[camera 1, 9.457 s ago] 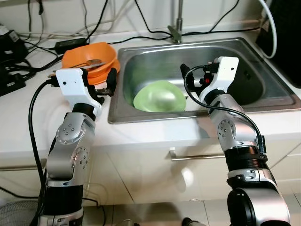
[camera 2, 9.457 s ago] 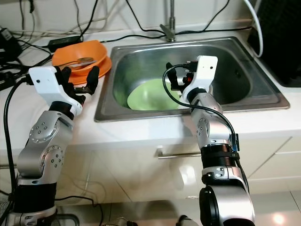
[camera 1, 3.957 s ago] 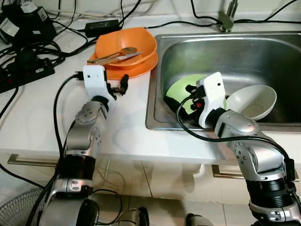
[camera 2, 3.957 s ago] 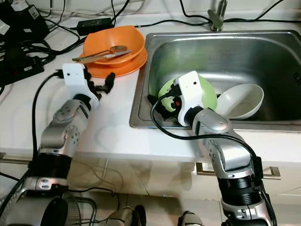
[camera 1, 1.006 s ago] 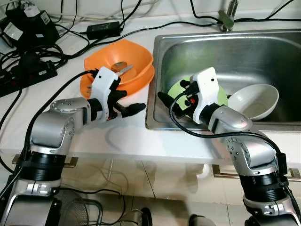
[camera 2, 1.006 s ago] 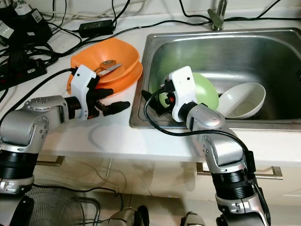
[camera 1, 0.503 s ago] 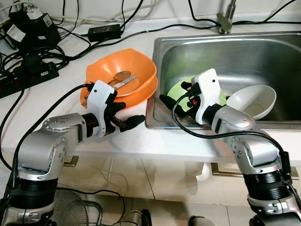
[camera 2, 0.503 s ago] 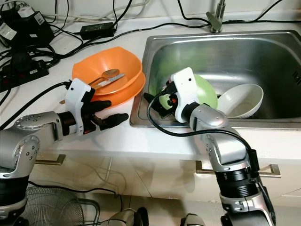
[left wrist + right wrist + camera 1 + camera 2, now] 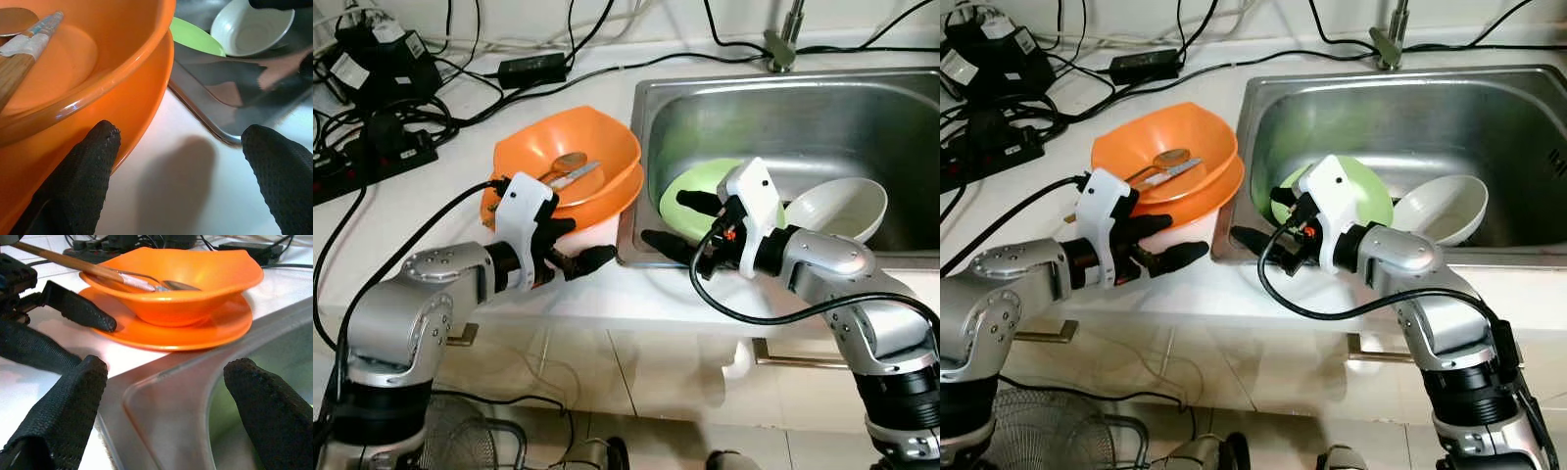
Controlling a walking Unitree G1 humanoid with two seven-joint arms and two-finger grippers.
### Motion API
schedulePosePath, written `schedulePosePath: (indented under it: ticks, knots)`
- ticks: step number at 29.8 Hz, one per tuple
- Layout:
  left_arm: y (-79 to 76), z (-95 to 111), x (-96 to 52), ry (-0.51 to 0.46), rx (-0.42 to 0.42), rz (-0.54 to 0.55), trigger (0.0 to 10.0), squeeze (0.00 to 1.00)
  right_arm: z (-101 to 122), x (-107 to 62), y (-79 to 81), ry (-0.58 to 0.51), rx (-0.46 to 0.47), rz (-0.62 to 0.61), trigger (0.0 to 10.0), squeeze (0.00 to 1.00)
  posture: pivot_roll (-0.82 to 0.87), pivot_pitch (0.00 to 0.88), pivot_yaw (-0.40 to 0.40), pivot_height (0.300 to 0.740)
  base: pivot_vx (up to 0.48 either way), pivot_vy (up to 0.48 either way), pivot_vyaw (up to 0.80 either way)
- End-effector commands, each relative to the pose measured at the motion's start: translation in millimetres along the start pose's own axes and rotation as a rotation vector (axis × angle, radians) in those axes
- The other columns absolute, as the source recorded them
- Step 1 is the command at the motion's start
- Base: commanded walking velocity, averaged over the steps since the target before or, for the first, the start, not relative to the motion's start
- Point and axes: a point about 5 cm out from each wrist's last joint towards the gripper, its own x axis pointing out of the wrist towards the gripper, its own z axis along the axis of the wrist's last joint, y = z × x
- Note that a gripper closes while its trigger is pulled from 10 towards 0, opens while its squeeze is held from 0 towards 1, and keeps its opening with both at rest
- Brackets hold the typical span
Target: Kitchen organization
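Steel sink (image 9: 822,108): right gripper (image 9: 677,221), wide and empty, has moved down and sideways to the sink's front rim; left gripper (image 9: 576,245) waits wide beside it, and the orange bowl and plate have moved nearer the counter's front.

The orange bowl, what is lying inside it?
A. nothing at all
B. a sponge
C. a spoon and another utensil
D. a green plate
C: the orange bowl on the counter has a spoon resting in it, with another utensil lying beside the spoon.
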Motion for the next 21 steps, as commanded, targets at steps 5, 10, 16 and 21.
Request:
schedulePosePath:
  ticks: [5,10,16,21]
  knots:
    - [-8.5,-29.1,-0.8,0.12,-0.101,-0.028,10.0,0.0,2.7,-0.3,6.2,-0.009,-0.012,0.041,10.0,0.0,-0.02,0.112,0.144,0.74,0.0,0.0,0.0]
    - [-8.3,-29.8,-4.5,0.12,-0.073,-0.005,10.0,0.0,2.2,0.0,5.1,-0.007,-0.016,0.04,10.0,0.0,-0.02,0.11,0.139,0.74,0.0,0.0,0.0]
    - [-3.1,-18.5,1.1,0.061,0.045,0.064,10.0,0.0,3.1,3.6,4.8,-0.01,-0.031,0.041,10.0,0.0,-0.02,0.104,0.139,0.74,0.0,0.0,0.0]
    - [3.8,-4.7,-3.7,-0.012,0.093,0.114,10.0,0.0,3.1,4.4,3.6,-0.012,-0.035,0.031,10.0,0.0,-0.02,0.1,0.139,0.74,0.0,0.0,0.0]
